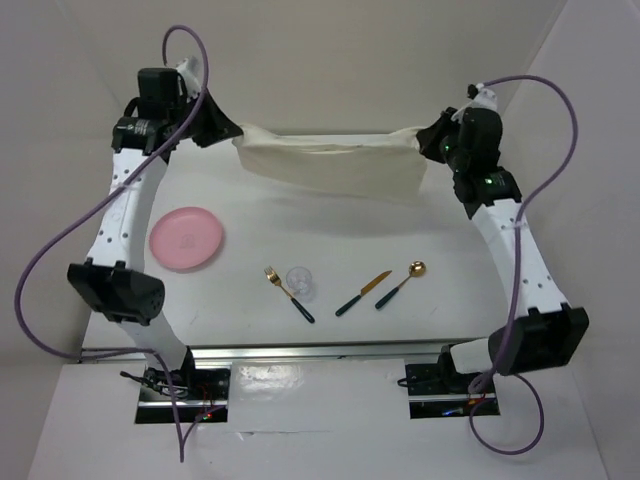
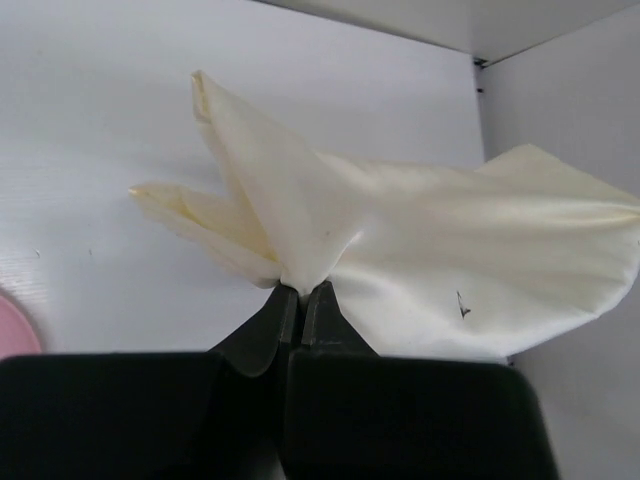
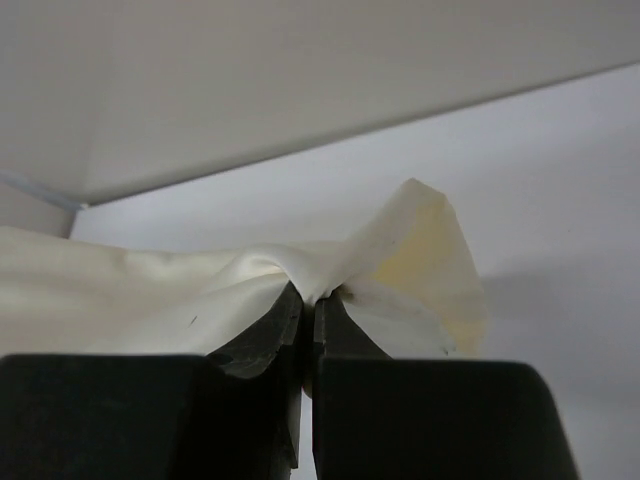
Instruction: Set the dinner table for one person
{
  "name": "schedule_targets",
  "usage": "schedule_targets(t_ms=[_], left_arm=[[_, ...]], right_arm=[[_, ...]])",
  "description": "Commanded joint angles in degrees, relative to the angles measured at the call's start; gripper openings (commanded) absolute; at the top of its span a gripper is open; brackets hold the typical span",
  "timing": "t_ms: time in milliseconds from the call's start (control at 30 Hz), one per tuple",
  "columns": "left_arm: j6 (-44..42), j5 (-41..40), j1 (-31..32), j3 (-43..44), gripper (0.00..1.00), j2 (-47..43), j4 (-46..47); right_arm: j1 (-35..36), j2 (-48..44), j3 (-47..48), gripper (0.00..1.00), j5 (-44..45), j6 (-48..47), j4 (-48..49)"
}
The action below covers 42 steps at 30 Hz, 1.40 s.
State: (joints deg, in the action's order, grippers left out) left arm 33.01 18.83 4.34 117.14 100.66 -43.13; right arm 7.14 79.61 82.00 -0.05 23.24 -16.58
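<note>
**Cloth held over the surface**

Your white surface (image 1: 400,235) spreads ahead of the arm bases. Above its far side the cream cloth (image 1: 335,165) hangs stretched between your left claw (image 2: 300,292) and right claw (image 3: 312,300), each clenched on a corner. Nearer you lie a pink plate (image 1: 186,239), fork (image 1: 288,293), glass (image 1: 300,280), knife (image 1: 362,293) and spoon (image 1: 400,284).

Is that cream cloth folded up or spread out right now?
Spread out: the cream cloth is stretched between the left gripper and right gripper, each shut on one end, bunched at the pinch.
</note>
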Motion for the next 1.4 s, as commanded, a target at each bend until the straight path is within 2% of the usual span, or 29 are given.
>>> schedule_targets(t_ms=[0,67,200,300,400,467,667,833,900,1000,1133,1233,1367], left_arm=[[-0.41,3.14,-0.55,0.46,0.00,-6.52,-4.33],[0.20,3.67,-1.17,-1.56,0.00,-10.39,-4.33],[0.21,3.06,-1.70,-6.12,0.00,-12.51,-3.80],[0.21,4.89,-1.70,-14.99,0.00,-10.93,-0.47],[-0.40,5.42,-0.21,-18.44,0.00,-6.46,-0.45],[-1.63,6.04,0.32,-13.38,0.00,-1.88,-3.43],[-1.64,1.21,0.24,0.26,0.00,-2.84,-5.46],[-0.93,6.03,0.23,-4.63,0.00,0.84,-3.28],[-0.93,6.57,0.23,-4.64,0.00,2.16,-3.27],[-2.42,5.17,-0.29,1.22,0.00,3.22,-7.30],[-2.43,4.89,-1.96,14.57,0.00,1.48,-10.83],[-1.90,6.83,-4.42,14.96,0.00,-2.39,-11.01],[-1.37,9.02,-7.15,10.13,0.00,-8.28,-9.69]], right_arm=[[-0.28,-5.78,3.34,0.00,1.46,-1.10,-4.42],[-0.28,-7.98,3.87,0.00,1.46,-1.71,-6.27],[-0.28,-7.98,0.55,0.00,0.59,-2.85,-8.20],[-0.28,-3.87,-4.91,0.00,-2.84,-4.17,-9.26],[-0.28,3.51,-2.47,0.00,-3.55,-4.17,-13.73],[-0.28,5.28,1.91,0.00,-4.34,-3.56,-14.71],[-0.28,-1.12,7.47,0.00,-2.76,-3.56,-10.05],[-0.28,1.50,3.09,0.00,-1.53,-3.56,-8.82],[-0.28,3.52,4.21,0.00,-0.83,-3.56,-10.22],[-0.28,3.01,7.38,0.00,-0.03,-4.17,-12.07],[-0.28,-0.15,15.97,0.00,1.19,-4.70,-13.03],[-0.28,-2.35,19.94,0.00,1.20,-4.70,-14.35],[-0.28,-5.43,21.19,0.00,1.72,-4.70,-15.59]])
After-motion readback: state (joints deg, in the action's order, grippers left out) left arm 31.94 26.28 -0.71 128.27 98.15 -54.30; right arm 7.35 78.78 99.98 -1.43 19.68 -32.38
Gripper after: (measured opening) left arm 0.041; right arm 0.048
